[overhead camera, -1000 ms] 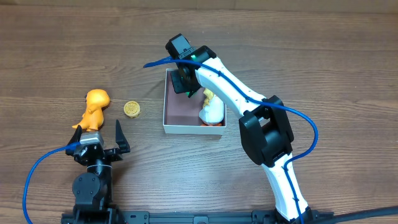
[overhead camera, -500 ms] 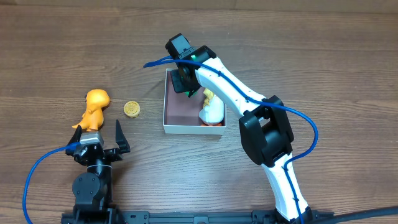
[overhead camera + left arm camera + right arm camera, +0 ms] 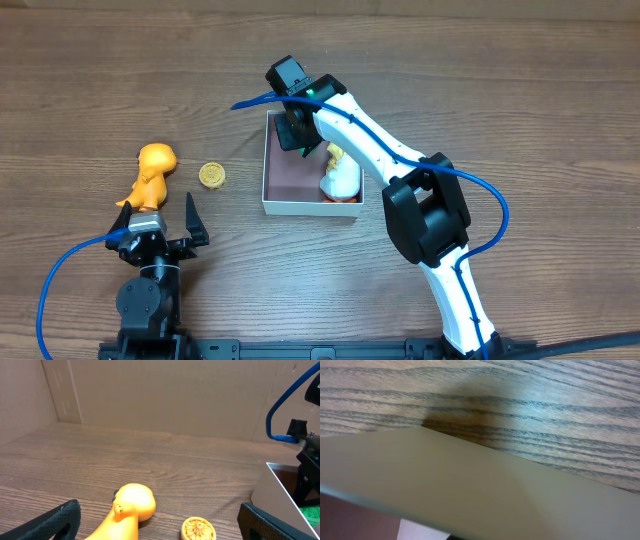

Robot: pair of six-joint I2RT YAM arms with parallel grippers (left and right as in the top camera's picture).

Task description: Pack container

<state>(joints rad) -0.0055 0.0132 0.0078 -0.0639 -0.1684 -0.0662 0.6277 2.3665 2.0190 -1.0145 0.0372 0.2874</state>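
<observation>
Our left gripper [image 3: 160,212] stands wide, and the orange animal toy [image 3: 152,172] lies near its fingers at about 12 o'clock, long axis roughly 1 to 7, so this arm is nearer. The container [image 3: 300,207] sits at the toy's 3 o'clock; our right gripper [image 3: 298,135], closed, hangs at its 11 o'clock corner

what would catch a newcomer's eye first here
The right end effector, on its long white arm, is down at the far edge of the container, where a white-and-yellow toy already sits inside. Left of it, a bright orange toy animal sits by the open left end effector.
</observation>
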